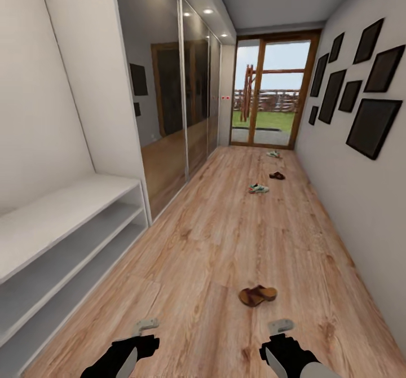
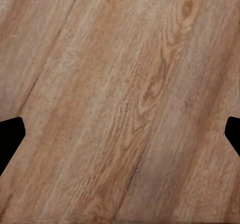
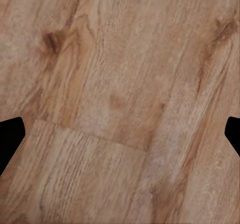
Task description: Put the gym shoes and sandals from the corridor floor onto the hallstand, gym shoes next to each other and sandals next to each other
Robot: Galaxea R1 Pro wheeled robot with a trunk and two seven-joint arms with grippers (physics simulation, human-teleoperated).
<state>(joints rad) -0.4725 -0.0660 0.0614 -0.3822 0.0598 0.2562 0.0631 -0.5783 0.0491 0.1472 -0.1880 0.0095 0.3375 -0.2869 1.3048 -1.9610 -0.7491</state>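
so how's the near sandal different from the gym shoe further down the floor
The near sandal is brown with a tan insole; the gym shoe is white with teal trim. The near sandal lies just ahead of the right claw, the gym shoe much farther down. Both rest on the corridor floor, not the hallstand.

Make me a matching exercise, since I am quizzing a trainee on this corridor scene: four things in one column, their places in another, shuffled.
Things:
1. nearest sandal
2. nearer gym shoe
3. hallstand
4. dark picture frames

Places:
A. on the right-hand wall
B. along the left wall, shelves bare
C. on the floor just ahead of the right gripper
D. on the floor about midway down the corridor

Pairs: 1-C, 2-D, 3-B, 4-A
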